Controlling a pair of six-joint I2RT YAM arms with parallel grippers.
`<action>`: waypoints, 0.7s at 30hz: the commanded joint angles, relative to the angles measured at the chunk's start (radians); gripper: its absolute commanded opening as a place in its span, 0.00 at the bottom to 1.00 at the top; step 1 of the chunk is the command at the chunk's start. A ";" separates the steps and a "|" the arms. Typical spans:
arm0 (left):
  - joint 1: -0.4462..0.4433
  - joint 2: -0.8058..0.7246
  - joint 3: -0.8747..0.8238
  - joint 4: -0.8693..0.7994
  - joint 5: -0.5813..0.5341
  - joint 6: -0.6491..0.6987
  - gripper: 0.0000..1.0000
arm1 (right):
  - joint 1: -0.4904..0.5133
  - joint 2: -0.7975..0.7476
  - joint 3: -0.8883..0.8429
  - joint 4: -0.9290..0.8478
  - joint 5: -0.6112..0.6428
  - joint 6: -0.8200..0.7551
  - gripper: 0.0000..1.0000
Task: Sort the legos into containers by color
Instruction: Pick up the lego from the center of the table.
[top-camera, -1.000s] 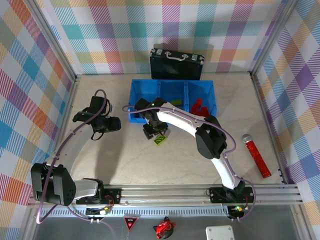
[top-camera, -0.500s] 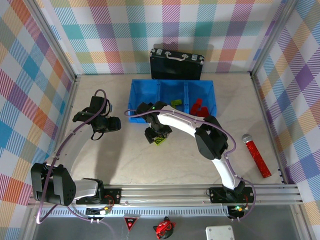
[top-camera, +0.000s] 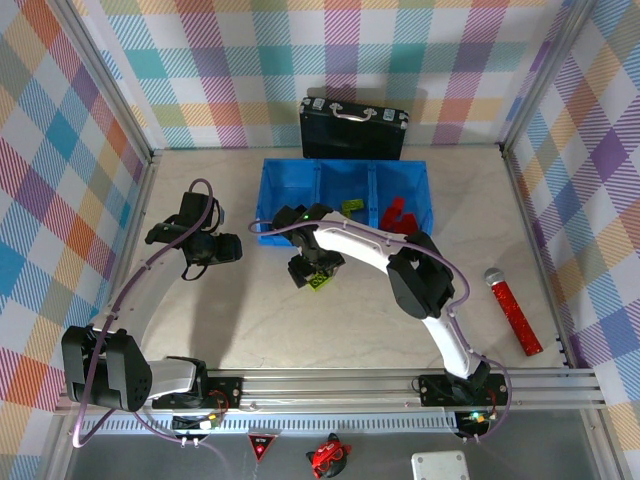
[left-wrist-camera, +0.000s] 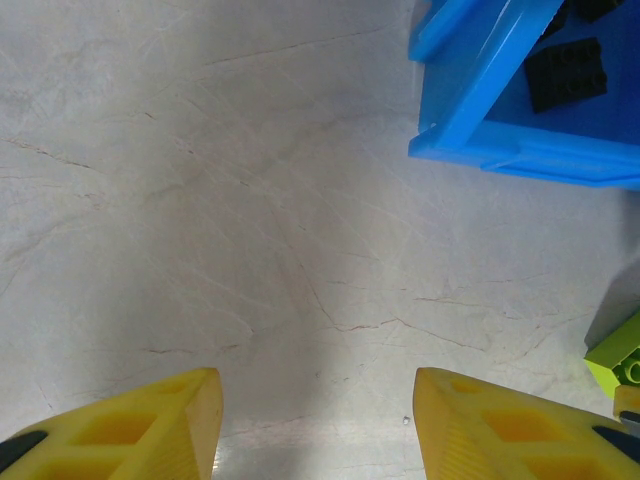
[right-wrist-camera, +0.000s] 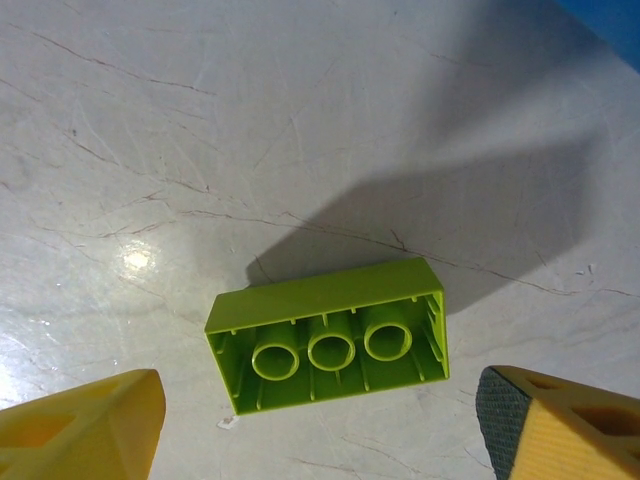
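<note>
Lime-green, oblong and plastic, a brick (right-wrist-camera: 330, 335) lies hollow side up on the pale marbled tabletop (right-wrist-camera: 150, 120). It sits just beyond the tips of the right gripper (right-wrist-camera: 320, 428), centred in the gap. The jaws stand wide apart, well clear of the brick's two ends, and they have hold of nothing.

Off to its left, the left gripper (left-wrist-camera: 315, 420) hangs over bare table, its yellow fingers (left-wrist-camera: 130, 430) partly apart with nothing between them. Ahead of it and to its right is a corner of the blue plastic three-compartment bin (left-wrist-camera: 520, 150), with small black bricks (left-wrist-camera: 565, 72) inside.

Past the right gripper's fingertips, from above, the bin's middle compartment holds lime-green pieces (top-camera: 352, 206). The one to its right holds red pieces (top-camera: 395, 212).

I'd say the step in hand is picking this green brick off the table. The next move calls for dropping straight down until the fingers bracket the brick's ends, then closing squarely so it doesn't twist out. After that comes a short lift over the bin's near wall to the middle compartment.
</note>
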 joint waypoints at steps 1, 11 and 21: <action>0.016 -0.018 0.001 -0.001 -0.007 0.020 0.53 | 0.007 0.033 0.002 -0.007 0.004 0.006 0.82; 0.016 -0.017 0.002 -0.001 -0.009 0.020 0.53 | 0.007 0.064 -0.001 -0.003 -0.004 0.006 0.78; 0.017 -0.023 0.003 -0.003 -0.010 0.020 0.53 | 0.007 0.049 0.013 -0.015 0.000 0.008 0.69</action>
